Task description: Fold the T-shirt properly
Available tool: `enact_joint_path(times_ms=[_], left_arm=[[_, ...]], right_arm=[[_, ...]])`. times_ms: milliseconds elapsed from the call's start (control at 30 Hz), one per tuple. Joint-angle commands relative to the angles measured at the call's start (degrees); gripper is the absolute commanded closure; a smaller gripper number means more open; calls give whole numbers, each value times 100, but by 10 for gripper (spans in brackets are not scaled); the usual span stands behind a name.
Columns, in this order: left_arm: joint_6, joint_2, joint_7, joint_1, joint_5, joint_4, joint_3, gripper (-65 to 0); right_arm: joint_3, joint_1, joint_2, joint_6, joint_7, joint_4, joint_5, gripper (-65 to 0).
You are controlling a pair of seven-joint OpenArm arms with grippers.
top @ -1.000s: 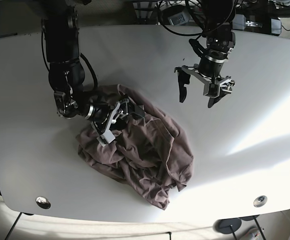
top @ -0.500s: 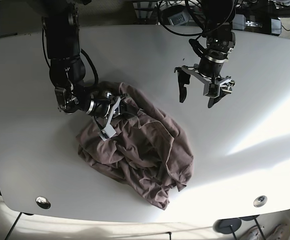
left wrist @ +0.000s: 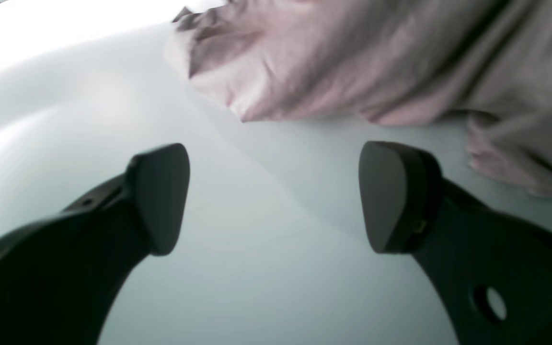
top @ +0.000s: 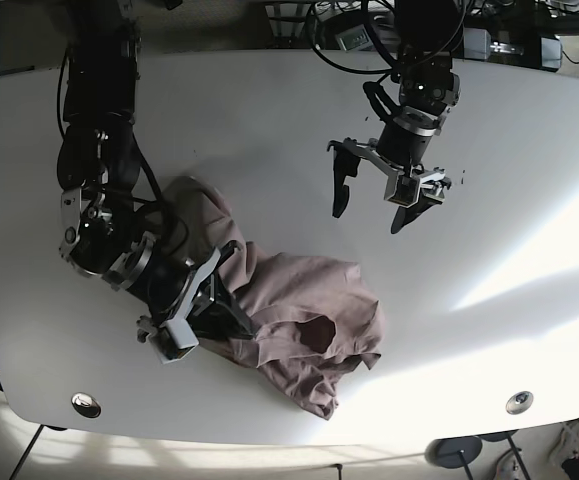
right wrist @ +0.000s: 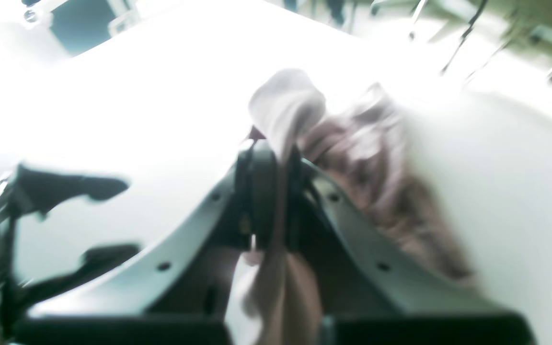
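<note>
The mauve T-shirt [top: 304, 315] lies crumpled on the white table [top: 529, 200], with one part pulled up toward the left of the base view. My right gripper [top: 209, 290] is shut on a fold of the T-shirt and holds it lifted. In the right wrist view the fabric [right wrist: 376, 182] passes between the closed fingers [right wrist: 261, 191]. My left gripper [top: 371, 205] is open and empty, hovering above the table behind the shirt. In the left wrist view its fingertips [left wrist: 158, 196] stand wide apart over bare table, with the shirt's edge [left wrist: 352, 62] just ahead.
Two round mounting holes sit near the table's front edge, one at the left [top: 86, 404] and one at the right [top: 518, 402]. Cables and equipment [top: 489, 40] stand behind the far edge. Bright sunlight falls on the right half of the table.
My right gripper has risen with the shirt fold in it, lifting part of the shirt. My left gripper has shifted slightly left and stays open.
</note>
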Motion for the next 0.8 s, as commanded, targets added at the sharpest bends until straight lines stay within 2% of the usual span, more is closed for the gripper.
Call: enact_joint_path(times_ms=[33,167,367,533,633,800], left_arm=[[11,-13,-124,36,-70,146,88,-518],[11,-13,-133,150,-70,146,378,-518],[11,-4,-159,185,-105,155,483,-518],[20,-21,-124,141,-1002,357,18,-518],[20,-39,-124,1,-1037,357,-149,-518],[20,-39,-124,-333,-1037,331,-440,-518]], right_arm=[[57,712,235,24,159,-144,121,-17],[40,2136,622,50,159,-750,130,-17],[31,3182,631,41,150,-1102,121,-17],[31,3903,719,24,115,-1199,165,-17],[57,4316,710,24,-210,-1172,165,-17],[66,4764,692,15,-298,-645,174,-17]])
